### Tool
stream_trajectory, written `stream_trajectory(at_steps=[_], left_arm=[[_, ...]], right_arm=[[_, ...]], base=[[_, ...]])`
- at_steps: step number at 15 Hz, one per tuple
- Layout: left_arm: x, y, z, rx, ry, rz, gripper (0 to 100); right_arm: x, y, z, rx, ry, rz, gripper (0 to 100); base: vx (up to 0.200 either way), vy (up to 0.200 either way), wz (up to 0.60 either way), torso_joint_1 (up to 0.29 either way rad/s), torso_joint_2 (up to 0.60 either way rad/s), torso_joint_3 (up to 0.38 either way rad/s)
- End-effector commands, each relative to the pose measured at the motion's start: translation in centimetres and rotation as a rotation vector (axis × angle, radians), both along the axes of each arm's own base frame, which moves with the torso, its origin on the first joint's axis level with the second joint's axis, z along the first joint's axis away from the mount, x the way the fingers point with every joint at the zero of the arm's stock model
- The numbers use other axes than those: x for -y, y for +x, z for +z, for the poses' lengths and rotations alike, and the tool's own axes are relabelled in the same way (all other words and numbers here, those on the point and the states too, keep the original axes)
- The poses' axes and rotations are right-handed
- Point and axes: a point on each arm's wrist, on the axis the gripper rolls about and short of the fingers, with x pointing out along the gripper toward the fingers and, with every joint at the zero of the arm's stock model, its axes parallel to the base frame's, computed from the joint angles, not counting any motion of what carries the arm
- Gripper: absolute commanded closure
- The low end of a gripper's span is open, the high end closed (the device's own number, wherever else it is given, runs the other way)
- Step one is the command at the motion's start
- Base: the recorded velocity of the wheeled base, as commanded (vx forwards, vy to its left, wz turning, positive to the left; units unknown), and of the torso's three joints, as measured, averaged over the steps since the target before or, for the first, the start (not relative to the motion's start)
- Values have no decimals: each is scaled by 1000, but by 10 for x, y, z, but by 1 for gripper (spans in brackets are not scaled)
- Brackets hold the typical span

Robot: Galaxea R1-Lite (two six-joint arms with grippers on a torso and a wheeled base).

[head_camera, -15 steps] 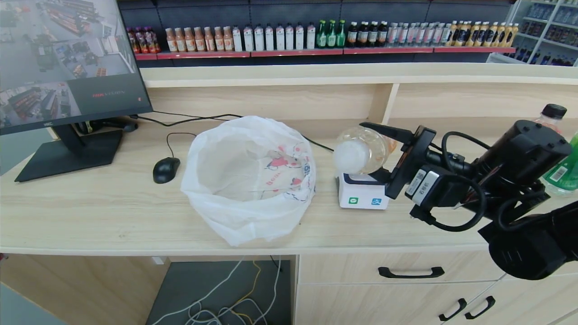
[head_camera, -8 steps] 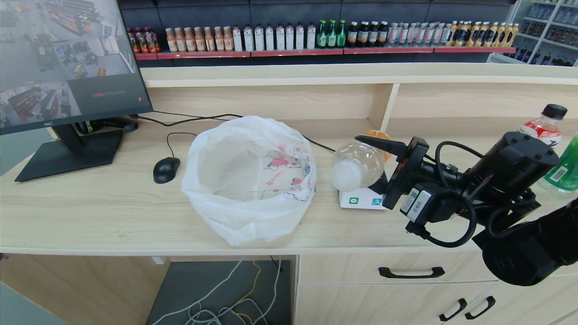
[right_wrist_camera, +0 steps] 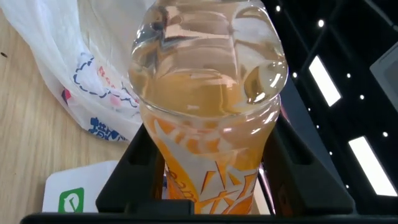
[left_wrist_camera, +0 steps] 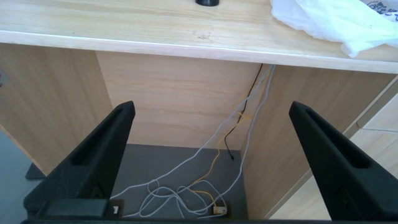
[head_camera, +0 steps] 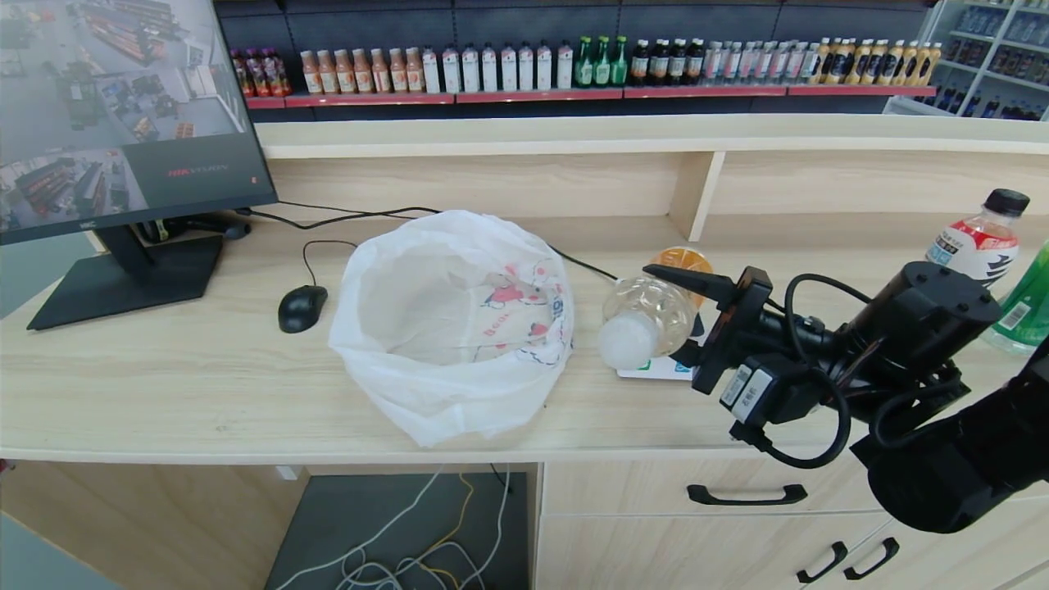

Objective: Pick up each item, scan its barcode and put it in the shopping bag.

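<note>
My right gripper [head_camera: 687,318] is shut on a clear plastic bottle [head_camera: 647,319] with an orange label, held lying sideways above the white barcode scanner [head_camera: 656,370], its white cap pointing toward the front of the counter. In the right wrist view the bottle [right_wrist_camera: 208,93] sits between the black fingers [right_wrist_camera: 134,168], with the scanner [right_wrist_camera: 81,190] at the lower left and the bag [right_wrist_camera: 93,74] at the upper left. The bag stands open on the wooden counter [head_camera: 205,385], just left of the bottle. My left gripper [left_wrist_camera: 211,162] hangs open higher than the counter edge, facing the cables underneath.
A red-labelled bottle with a black cap [head_camera: 975,238] and a green bottle [head_camera: 1024,307] stand at the counter's right end. A monitor [head_camera: 115,106] and a mouse [head_camera: 301,308] sit at the left. Drawers [head_camera: 746,494] lie under the counter.
The right arm has carried the bottle lower and leftward, toward the bag, so it now covers most of the scanner. The bag has not moved.
</note>
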Motion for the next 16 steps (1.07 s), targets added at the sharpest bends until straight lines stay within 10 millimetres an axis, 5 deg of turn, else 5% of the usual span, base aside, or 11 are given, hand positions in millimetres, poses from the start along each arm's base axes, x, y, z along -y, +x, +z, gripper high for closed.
stream_trajectory(at_steps=[1, 12, 16], left_arm=[[0, 0, 0, 0, -1, 1, 0], [0, 0, 0, 0, -1, 1, 0], [0, 0, 0, 0, -1, 1, 0]], right_arm=[[1, 0, -1, 4, 2, -2, 100], [1, -2, -3, -23, 15, 3, 100], [6, -15, 27, -15, 93, 21, 100]], base=[[0, 0, 0, 0, 0, 0], [0, 0, 0, 0, 0, 0], [0, 0, 0, 0, 0, 0]])
